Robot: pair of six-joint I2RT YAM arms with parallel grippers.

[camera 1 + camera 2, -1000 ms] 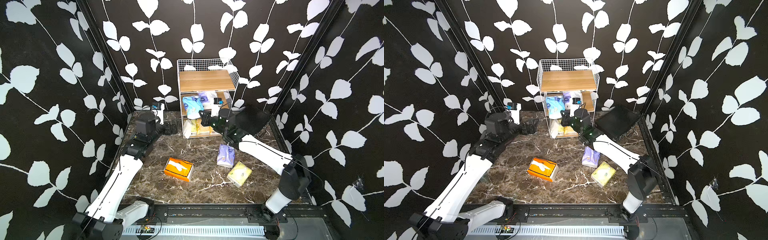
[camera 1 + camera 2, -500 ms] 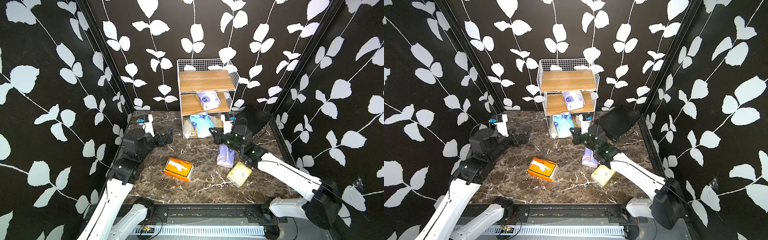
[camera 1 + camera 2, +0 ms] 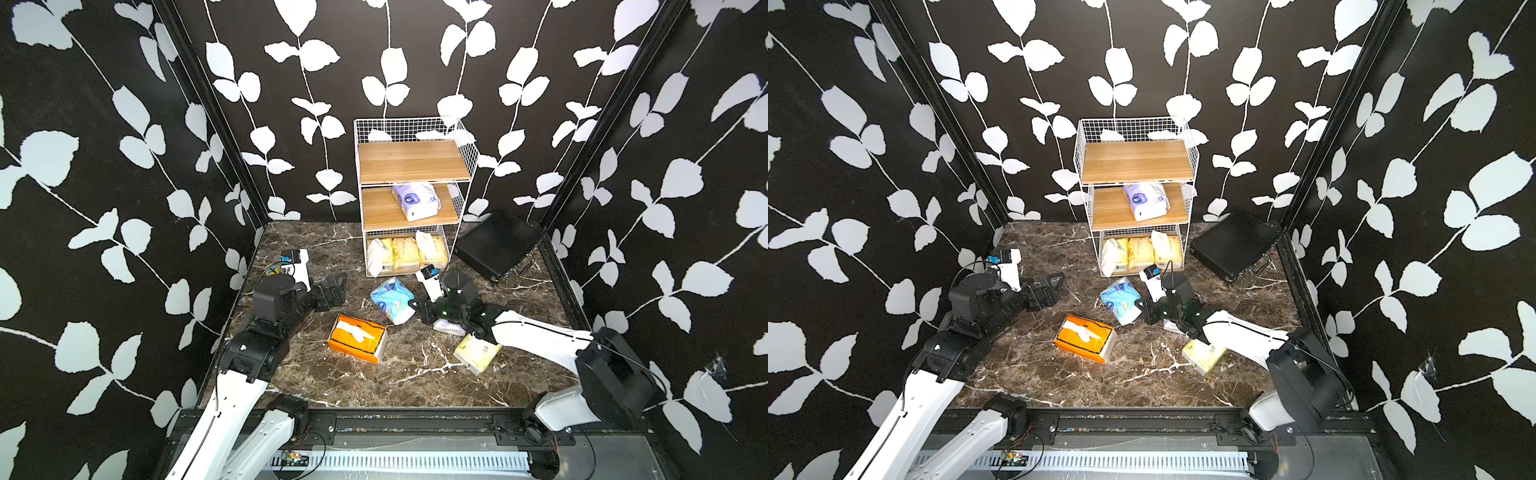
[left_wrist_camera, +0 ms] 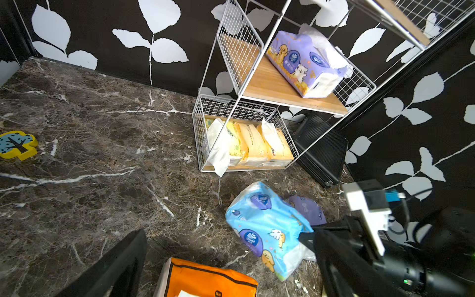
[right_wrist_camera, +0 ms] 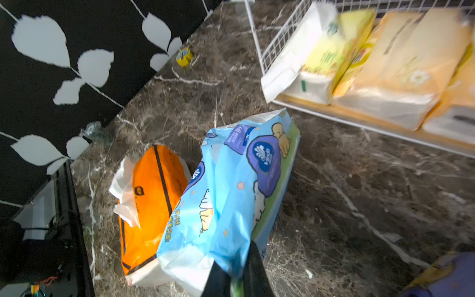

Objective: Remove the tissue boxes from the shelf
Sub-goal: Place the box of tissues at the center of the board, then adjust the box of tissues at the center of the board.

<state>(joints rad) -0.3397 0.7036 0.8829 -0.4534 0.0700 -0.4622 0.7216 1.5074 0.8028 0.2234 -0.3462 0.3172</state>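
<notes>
Whereas a second ago the light blue pack (image 3: 392, 300) was up at the middle tier of the shelf (image 3: 411, 162), it is now low in front of the shelf's bottom tier, tilted and close to the worktop (image 3: 311, 374). The right tool (image 3: 417, 308) is clamped on one end of its soft wrapper, as the right wrist view shows. Whether the pack's free end already touches the worktop I cannot tell. Further out from the shelf, the orange box (image 3: 357, 337) lies just beside it.

The left arm has also drawn back from the shelf. The left tool (image 3: 332, 289) stands with its jaws wide apart, holding nothing.

So one more pack is clear of the shelf, and it looks ready to be let go. It would join the orange box, a pale yellow pack (image 3: 476, 353) and a second lavender pack (image 4: 307, 209) already lying out in front of the shelf.

The job is not finished. A lavender pack (image 3: 415, 201) lies on the middle tier, and a row of yellow packs (image 3: 405, 254) fills the bottom one. The top board is bare.
</notes>
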